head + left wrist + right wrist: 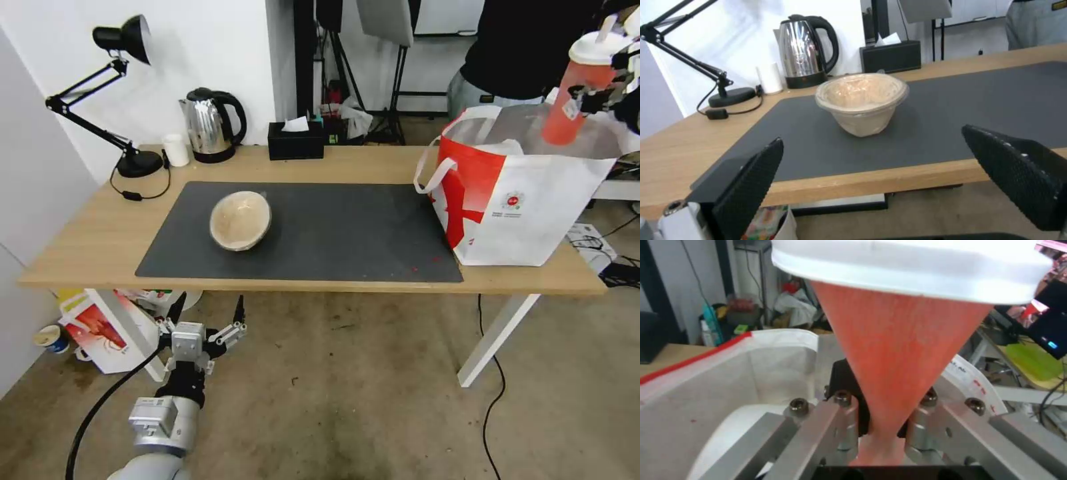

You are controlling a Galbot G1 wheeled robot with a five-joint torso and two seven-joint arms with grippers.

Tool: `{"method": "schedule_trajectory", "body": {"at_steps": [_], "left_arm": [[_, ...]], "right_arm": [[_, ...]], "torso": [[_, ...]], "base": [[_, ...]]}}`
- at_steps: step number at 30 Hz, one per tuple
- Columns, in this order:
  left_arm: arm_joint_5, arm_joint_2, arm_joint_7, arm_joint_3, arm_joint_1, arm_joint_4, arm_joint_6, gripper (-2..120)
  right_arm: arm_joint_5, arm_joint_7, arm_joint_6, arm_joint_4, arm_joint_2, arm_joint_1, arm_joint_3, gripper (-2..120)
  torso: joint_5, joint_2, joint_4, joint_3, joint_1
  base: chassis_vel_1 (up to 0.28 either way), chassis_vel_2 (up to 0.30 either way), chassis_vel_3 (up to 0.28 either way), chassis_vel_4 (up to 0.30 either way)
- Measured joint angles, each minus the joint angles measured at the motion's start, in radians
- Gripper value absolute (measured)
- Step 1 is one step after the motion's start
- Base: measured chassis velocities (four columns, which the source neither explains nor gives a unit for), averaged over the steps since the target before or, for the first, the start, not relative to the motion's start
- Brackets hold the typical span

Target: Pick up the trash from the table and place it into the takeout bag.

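Up high, right pincer [595,93] gripping drink cup [579,90] (tilted) above takeout bag [527,200], left pincer [203,320] spread.

A studio-like workroom, set up for filming.

I face a light-wood table [93,233] with a desk lamp [110,93] and kettle [210,123]; behind it stand tripods [400,87], loose cables [497,393] trail over a stained concrete floor [373,400].

White plain wall [200,53] behind. Stained grey-brown concrete floor [373,400] with black cables [493,400]. Black articulated desk lamp [100,87], shiny steel electric kettle [210,125], black tissue box [296,140]. Dark tripod stands [400,73] beyond.
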Motion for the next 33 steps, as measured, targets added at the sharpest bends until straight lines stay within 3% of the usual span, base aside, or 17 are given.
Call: {"method": "schedule_trajectory", "body": {"at_steps": [16,19,22,24,26,33], "left_arm": [[0.000,0.000,0.000,0.000,0.000,0.000,0.000,100],[0.000,0.000,0.000,0.000,0.000,0.000,0.000,100],[0.000,0.000,0.000,0.000,0.000,0.000,0.000,100],[0.000,0.000,0.000,0.000,0.000,0.000,0.000,100],[0.000,0.000,0.000,0.000,0.000,0.000,0.000,100],[0.000,0.000,0.000,0.000,0.000,0.000,0.000,100]], "right_arm": [[-0.035,0.009,-0.003,-0.020,0.029,-0.014,-0.033,10],[-0.035,0.017,-0.011,-0.018,0.034,-0.013,-0.036,25],[-0.034,0.018,-0.014,-0.018,0.035,-0.012,-0.037,28],[-0.031,0.019,-0.024,-0.018,0.037,-0.010,-0.038,44],[-0.030,0.019,-0.026,-0.017,0.037,-0.010,-0.038,46],[-0.011,0.012,-0.053,-0.013,0.039,-0.007,-0.036,77]], "torso": [[0.0000,0.000,0.0000,0.000,0.000],[0.0000,0.000,0.0000,0.000,0.000],[0.0000,0.000,0.0000,0.000,0.000],[-0.0001,0.000,0.0000,0.000,0.000],[0.0000,0.000,0.0000,0.000,0.000],[-0.0001,0.000,-0.0001,0.000,0.000]], "base": [[0.000,0.000,0.000,0.000],[0.000,0.000,0.000,0.000],[0.000,0.000,0.000,0.000],[0.000,0.000,0.000,0.000],[0.000,0.000,0.000,0.000],[0.000,0.000,0.000,0.000]]}}
